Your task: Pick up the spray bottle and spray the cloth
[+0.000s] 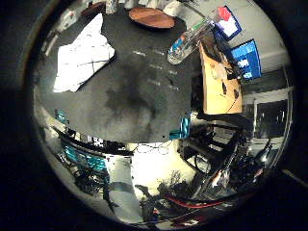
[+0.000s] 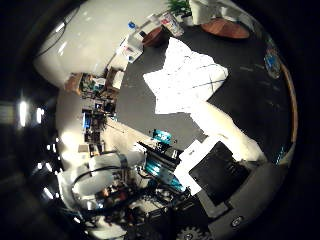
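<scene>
Spray bottle (image 1: 190, 41) clear, seemingly standing on dark table (image 1: 134, 96), hand (image 2: 220, 170) state unclear

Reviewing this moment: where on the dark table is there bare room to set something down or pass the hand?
Free: the wide dark table stretch between the white cloth and the spray bottle standing near the edge. Crowded: the far rim, by the wooden plate and brown bowl.

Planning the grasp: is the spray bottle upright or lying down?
Upright: the spray bottle stands on the dark table, apart from the white cloth.
</scene>
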`<state>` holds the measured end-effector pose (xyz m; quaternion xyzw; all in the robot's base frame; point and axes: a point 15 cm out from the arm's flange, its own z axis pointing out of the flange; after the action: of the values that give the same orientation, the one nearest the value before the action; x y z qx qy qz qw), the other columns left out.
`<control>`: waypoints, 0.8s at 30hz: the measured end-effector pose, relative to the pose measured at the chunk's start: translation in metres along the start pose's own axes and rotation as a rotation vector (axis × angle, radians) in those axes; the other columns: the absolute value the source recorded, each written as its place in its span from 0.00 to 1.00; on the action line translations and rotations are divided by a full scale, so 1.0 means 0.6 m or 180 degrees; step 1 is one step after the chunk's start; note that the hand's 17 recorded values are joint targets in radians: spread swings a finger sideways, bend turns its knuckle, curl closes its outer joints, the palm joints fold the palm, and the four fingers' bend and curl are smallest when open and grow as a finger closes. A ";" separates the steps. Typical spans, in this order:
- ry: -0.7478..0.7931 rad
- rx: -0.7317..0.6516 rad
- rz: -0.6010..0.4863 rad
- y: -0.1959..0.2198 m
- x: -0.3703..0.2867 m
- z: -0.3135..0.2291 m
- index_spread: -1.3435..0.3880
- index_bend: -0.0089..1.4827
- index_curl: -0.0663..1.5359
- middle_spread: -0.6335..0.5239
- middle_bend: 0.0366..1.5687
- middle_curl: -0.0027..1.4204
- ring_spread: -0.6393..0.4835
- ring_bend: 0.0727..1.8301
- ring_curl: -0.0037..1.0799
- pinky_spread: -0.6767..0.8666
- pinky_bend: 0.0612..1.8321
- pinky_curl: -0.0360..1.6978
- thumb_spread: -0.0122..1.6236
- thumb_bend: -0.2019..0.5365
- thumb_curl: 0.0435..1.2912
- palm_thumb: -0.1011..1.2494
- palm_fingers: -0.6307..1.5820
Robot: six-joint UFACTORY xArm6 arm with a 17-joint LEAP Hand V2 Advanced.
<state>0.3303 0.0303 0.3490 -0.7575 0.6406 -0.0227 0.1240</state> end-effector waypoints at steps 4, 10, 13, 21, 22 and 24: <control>0.0004 0.0082 -0.0019 0.000 -0.004 -0.015 0.56 0.17 0.32 0.46 0.17 0.30 0.66 0.07 0.20 0.67 0.07 0.14 0.67 0.25 0.31 0.68 0.46; -0.0205 0.0265 -0.0028 -0.004 -0.021 -0.040 0.56 0.13 0.31 0.47 0.16 0.30 0.64 0.07 0.21 0.66 0.07 0.14 0.67 0.24 0.30 0.67 0.46; -0.0299 0.0395 0.0131 -0.006 0.005 -0.055 0.56 0.13 0.30 0.47 0.15 0.29 0.63 0.07 0.21 0.66 0.08 0.14 0.68 0.25 0.30 0.66 0.46; -0.0364 0.0691 0.0289 -0.006 0.083 -0.081 0.57 0.12 0.27 0.49 0.12 0.29 0.62 0.10 0.23 0.66 0.09 0.16 0.67 0.25 0.30 0.65 0.46; -0.0361 0.0727 0.0297 -0.006 0.092 -0.084 0.56 0.12 0.27 0.50 0.12 0.28 0.62 0.10 0.23 0.65 0.09 0.16 0.67 0.25 0.30 0.65 0.46; -0.0392 0.0803 0.0341 -0.007 0.110 -0.088 0.57 0.12 0.26 0.50 0.12 0.28 0.62 0.10 0.23 0.65 0.09 0.16 0.67 0.25 0.30 0.65 0.46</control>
<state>0.3359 -0.0419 0.3927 -0.7005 0.6634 -0.0499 0.2583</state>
